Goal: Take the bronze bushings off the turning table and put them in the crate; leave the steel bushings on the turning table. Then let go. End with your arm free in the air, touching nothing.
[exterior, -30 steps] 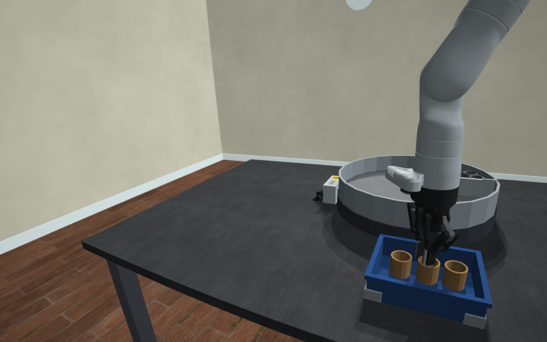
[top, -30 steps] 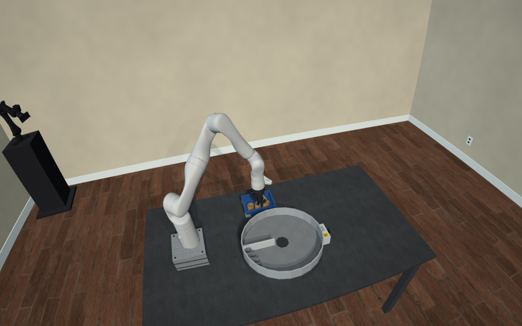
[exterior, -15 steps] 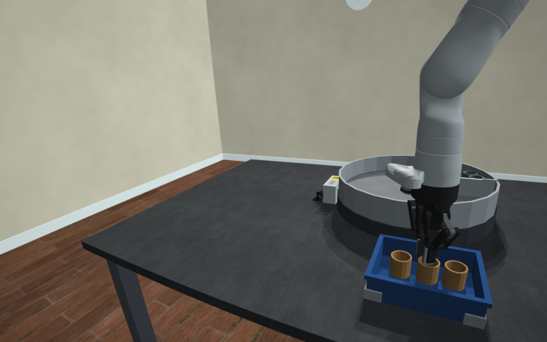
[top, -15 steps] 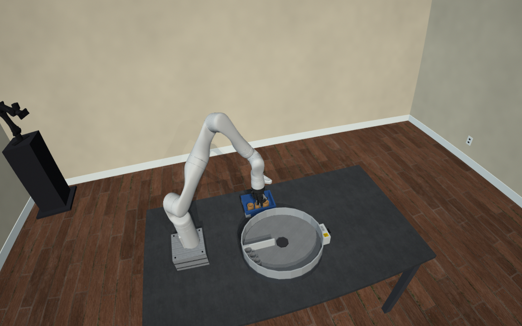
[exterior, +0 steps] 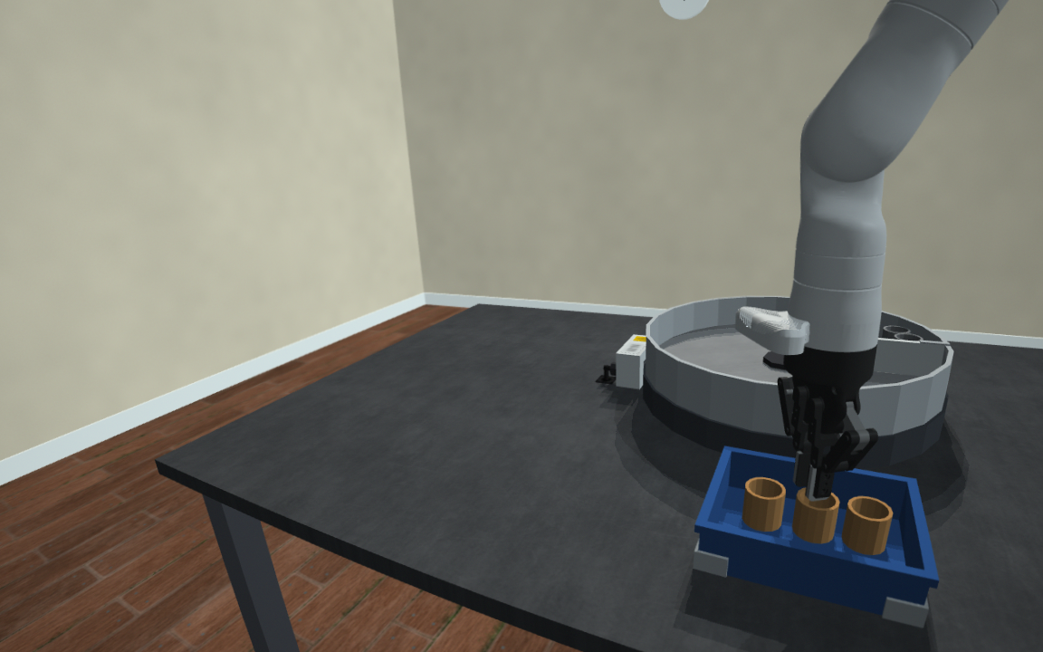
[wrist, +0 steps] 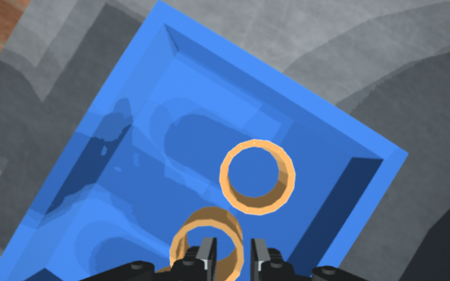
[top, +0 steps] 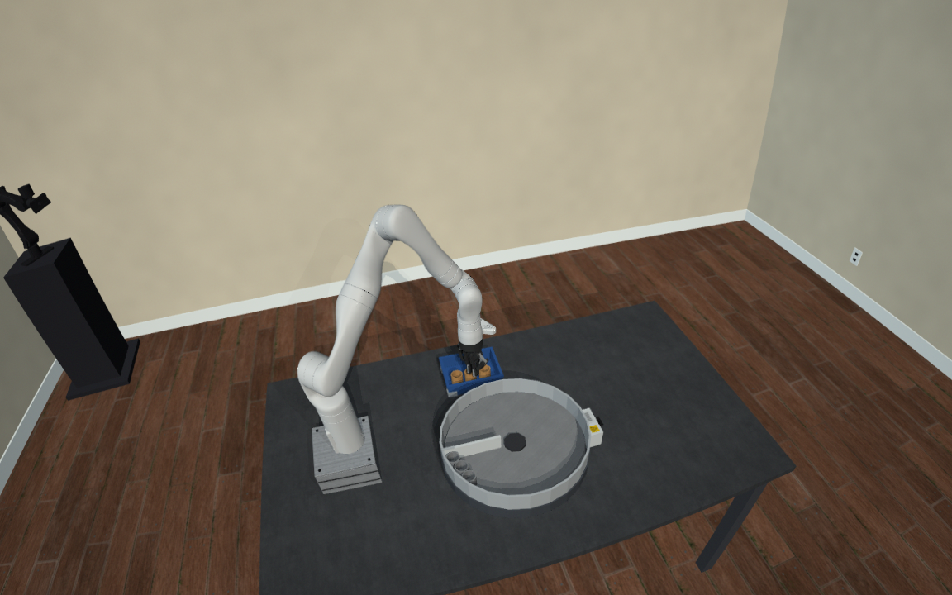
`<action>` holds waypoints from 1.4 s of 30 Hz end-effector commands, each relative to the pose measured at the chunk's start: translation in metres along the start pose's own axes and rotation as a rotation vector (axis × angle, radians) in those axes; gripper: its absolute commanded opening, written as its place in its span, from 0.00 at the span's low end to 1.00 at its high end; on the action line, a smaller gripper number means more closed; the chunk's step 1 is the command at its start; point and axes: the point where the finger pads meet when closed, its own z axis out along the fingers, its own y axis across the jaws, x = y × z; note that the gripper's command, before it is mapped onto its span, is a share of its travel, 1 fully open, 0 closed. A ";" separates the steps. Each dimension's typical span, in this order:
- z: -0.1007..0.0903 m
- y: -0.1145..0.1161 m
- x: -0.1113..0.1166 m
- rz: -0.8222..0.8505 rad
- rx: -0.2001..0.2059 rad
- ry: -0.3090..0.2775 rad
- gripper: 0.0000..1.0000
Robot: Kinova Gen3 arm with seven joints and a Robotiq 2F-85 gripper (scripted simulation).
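Observation:
My gripper is partly open, with a narrow gap and nothing gripped. It points down into the blue crate, its fingertips at the rim of the middle bronze bushing. A second bronze bushing and a third bronze bushing stand upright on either side of it; the third is nearly out of the wrist view. Steel bushings stand on the grey turning table, beside its wall.
A raised ring wall surrounds the turning table, close to the crate. A pale bar reaches inward from that wall. A white box is fixed outside it. The arm's base stands on the dark table.

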 end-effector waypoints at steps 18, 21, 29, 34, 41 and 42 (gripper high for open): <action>-0.006 -0.001 0.001 0.000 0.000 0.003 0.19; -0.006 -0.001 0.001 0.000 0.000 0.003 0.19; -0.011 -0.001 0.001 0.000 0.000 0.003 0.19; -0.011 -0.001 0.001 0.000 0.000 0.003 0.19; -0.011 -0.001 0.001 0.000 0.000 0.003 0.19; -0.019 -0.001 0.001 0.000 0.000 0.003 0.19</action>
